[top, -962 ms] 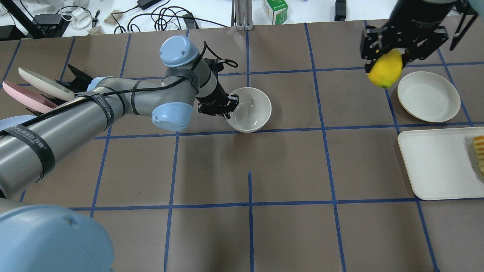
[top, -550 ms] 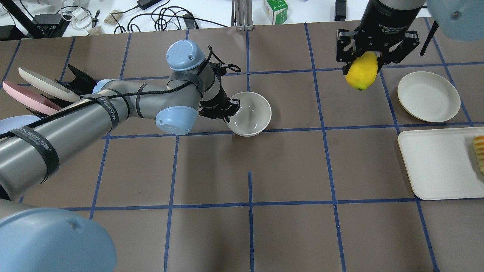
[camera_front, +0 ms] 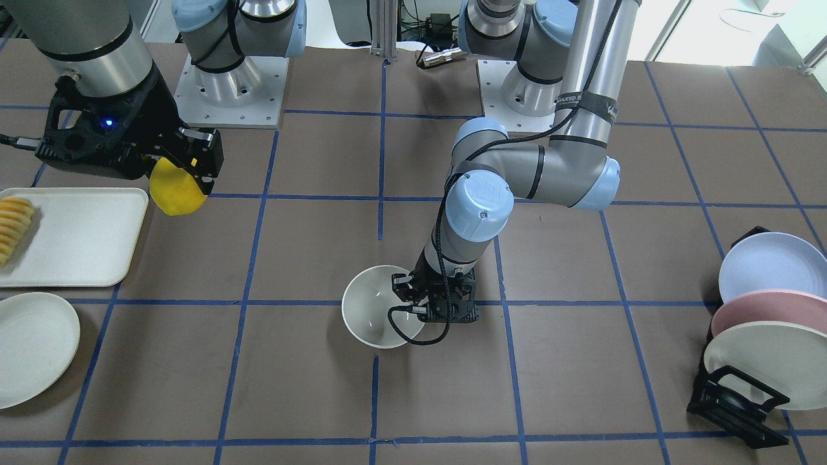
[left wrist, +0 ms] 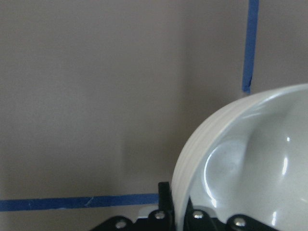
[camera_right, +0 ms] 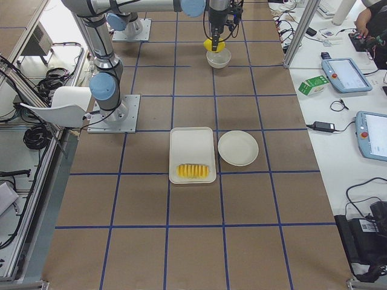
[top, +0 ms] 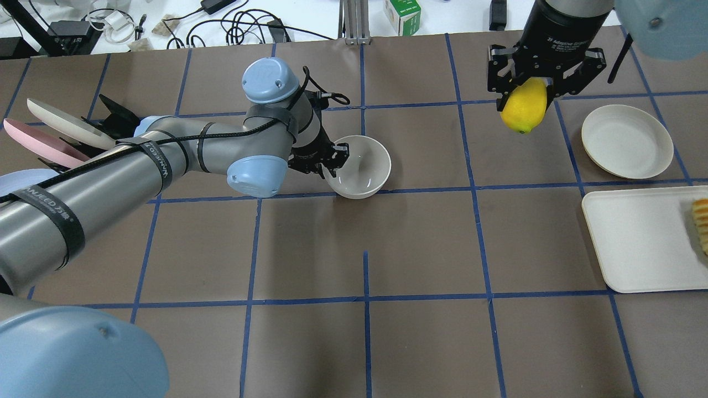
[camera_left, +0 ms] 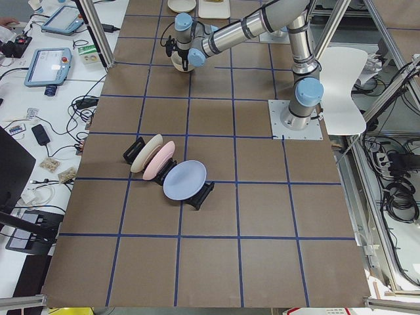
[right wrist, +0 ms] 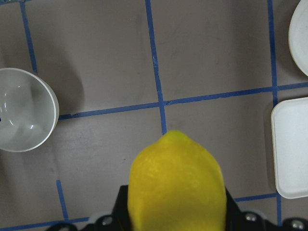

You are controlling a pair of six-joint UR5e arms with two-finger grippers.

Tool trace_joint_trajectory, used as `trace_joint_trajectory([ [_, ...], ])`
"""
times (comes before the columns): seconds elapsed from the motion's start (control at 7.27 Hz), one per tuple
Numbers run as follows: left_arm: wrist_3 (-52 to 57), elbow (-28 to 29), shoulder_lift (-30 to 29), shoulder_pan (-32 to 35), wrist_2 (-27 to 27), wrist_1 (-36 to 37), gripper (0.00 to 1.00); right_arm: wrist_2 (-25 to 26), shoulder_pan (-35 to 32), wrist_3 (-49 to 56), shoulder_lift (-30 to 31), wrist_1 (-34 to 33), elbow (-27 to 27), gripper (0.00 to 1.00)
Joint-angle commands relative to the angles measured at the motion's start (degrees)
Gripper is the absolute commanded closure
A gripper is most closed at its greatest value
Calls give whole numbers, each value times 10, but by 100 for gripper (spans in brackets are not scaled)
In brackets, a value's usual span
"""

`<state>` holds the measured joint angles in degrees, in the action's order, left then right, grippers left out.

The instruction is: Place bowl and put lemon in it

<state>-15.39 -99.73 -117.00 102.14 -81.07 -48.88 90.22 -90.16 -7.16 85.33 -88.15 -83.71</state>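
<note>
Moved: You saw the right gripper (top: 525,95) carry the lemon (top: 523,108) leftward toward the bowl (top: 362,168) over the last second, while the bowl slid slightly toward the left arm.
Left gripper (top: 331,161): Its jaws were pinched on the bowl's rim, one finger inside and one outside.
Bowl: It sat near the table's middle; you couldn't tell whether it rested fully.
Lemon: It hung clamped in the right jaws, well apart from the bowl and near the plate (top: 626,141).
Meaning: Placement looked nearly finished but unreleased, and the drop-in was probably next.
</note>
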Motion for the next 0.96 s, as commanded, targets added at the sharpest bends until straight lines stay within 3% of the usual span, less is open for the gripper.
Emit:
trace_joint_trajectory([
  [0.0, -3, 0, 0, 0, 4, 0, 24, 0, 0, 0, -1, 0, 0, 70],
  [0.28, 12, 9, 35, -25, -1, -25, 6, 0, -23, 0, -31, -48, 1, 69],
  [0.41, 70, 19, 65, -67, -1, -75, 2, -1, -72, -24, -72, -102, 1, 69],
  [0.55, 125, 45, 98, -97, -7, -169, 1, 0, -111, -82, -120, -158, 3, 68],
  [0.83, 200, 98, 183, -107, -101, -354, 1, 0, -179, -149, -206, -223, 1, 69],
])
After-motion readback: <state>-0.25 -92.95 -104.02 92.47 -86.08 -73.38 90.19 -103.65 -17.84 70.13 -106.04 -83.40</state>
